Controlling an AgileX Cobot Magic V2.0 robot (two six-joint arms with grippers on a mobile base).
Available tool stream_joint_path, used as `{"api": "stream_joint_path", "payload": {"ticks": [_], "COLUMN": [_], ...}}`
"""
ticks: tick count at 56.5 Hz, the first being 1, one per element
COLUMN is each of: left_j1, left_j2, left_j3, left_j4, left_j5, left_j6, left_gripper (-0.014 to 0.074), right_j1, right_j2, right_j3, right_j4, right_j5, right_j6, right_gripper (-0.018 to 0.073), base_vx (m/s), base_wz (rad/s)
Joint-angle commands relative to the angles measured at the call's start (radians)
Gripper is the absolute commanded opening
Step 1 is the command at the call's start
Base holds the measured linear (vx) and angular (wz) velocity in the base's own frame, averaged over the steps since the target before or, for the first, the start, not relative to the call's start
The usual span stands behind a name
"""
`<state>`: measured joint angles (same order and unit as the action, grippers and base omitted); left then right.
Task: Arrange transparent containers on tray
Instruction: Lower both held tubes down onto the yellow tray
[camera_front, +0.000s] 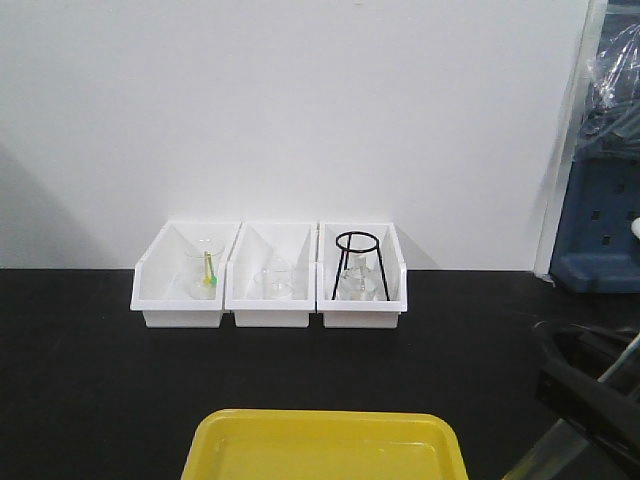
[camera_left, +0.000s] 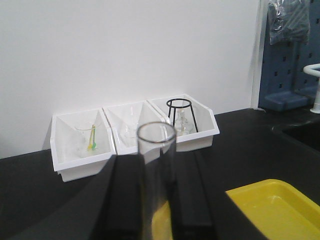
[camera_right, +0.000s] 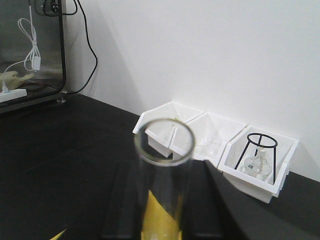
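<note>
In the left wrist view, my left gripper (camera_left: 157, 167) is shut on a transparent container (camera_left: 156, 150). It is a slim clear glass tube standing upright between the black fingers (camera_left: 125, 195), open rim up. Beneath and to the right lies the yellow tray (camera_left: 275, 205). My right gripper (camera_right: 165, 172) is shut on a second transparent container (camera_right: 165, 150), also rim up, with yellow of the tray (camera_right: 157, 220) showing through the glass. In the front view the tray (camera_front: 325, 430) sits at the near edge and the right gripper (camera_front: 590, 400) is low at the right. The left gripper is outside that view.
Three white bins (camera_front: 270, 315) stand in a row against the white wall on the black tabletop. The left bin holds a beaker with a yellow-green stick (camera_front: 209, 272), the middle one a flask, and the right one a black wire stand (camera_front: 357, 262) over a flask. Blue equipment (camera_front: 600, 220) stands at the far right.
</note>
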<state>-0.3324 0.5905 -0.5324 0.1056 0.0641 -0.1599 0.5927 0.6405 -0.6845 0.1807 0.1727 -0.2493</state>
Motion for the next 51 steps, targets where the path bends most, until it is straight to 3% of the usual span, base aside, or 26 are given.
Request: {"api": "stream_joint_path", "payload": {"ticks": [1,51], "left_j1": [-0.006,-0.006], "left_j2": [0.003,0.003], "left_j3": [-0.032,-0.032], "left_j4": [-0.010,-0.010], "left_j5": [-0.079,-0.079], "left_j6": [-0.001,-0.001], "left_gripper": [0.0135,0.0135], "right_j1": [-0.004,-0.004], "right_j2": [-0.002,-0.002], "right_j3": [-0.032,-0.032], "right_j4": [-0.004,-0.004], "right_j5": [-0.086,-0.086], "right_j6": [-0.005,-0.005], "right_gripper": [-0.0011,-0.0011], "base_vx": [0.06,0.01], "base_wz": [0.01,0.00]}}
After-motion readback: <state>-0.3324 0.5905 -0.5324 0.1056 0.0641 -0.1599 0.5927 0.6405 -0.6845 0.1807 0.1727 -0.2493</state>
